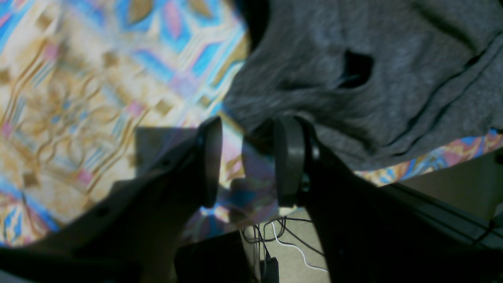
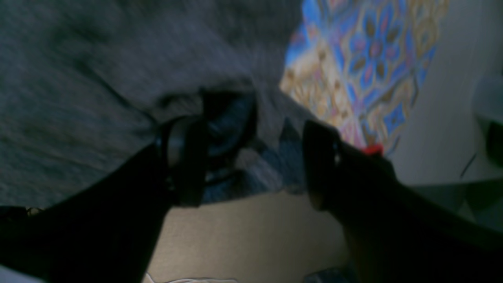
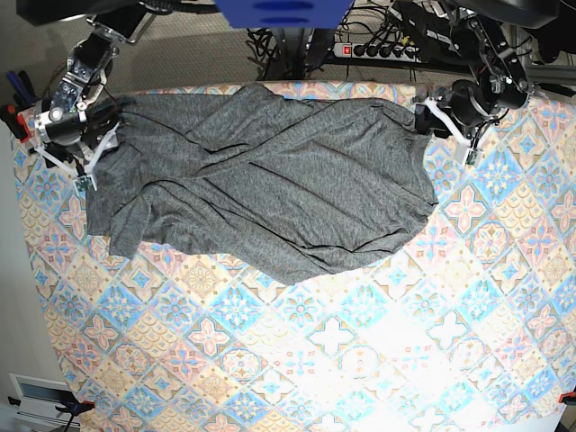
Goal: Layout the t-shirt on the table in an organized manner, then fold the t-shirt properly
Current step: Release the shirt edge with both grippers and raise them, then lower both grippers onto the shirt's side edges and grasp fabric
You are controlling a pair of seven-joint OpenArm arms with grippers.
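Note:
The dark-grey t-shirt (image 3: 270,180) lies rumpled and creased across the far half of the table (image 3: 360,360), stretched from side to side. My left gripper (image 3: 430,119) stands open at the shirt's right end. In the left wrist view its fingers (image 1: 210,161) stand apart over the patterned cloth (image 1: 78,78), with the t-shirt (image 1: 373,59) edge just past the tips. My right gripper (image 3: 72,166) is open at the shirt's left end. In the right wrist view that gripper (image 2: 255,157) has wide jaws at the t-shirt (image 2: 98,59) edge, beside the table (image 2: 365,59). Nothing is held.
A power strip (image 3: 378,49) and tangled cables lie beyond the table's far edge. A blue object (image 3: 279,11) hangs at the top centre. A red clip (image 2: 371,149) sits at the table edge near my right gripper. Floor cables (image 1: 283,236) show below the left gripper.

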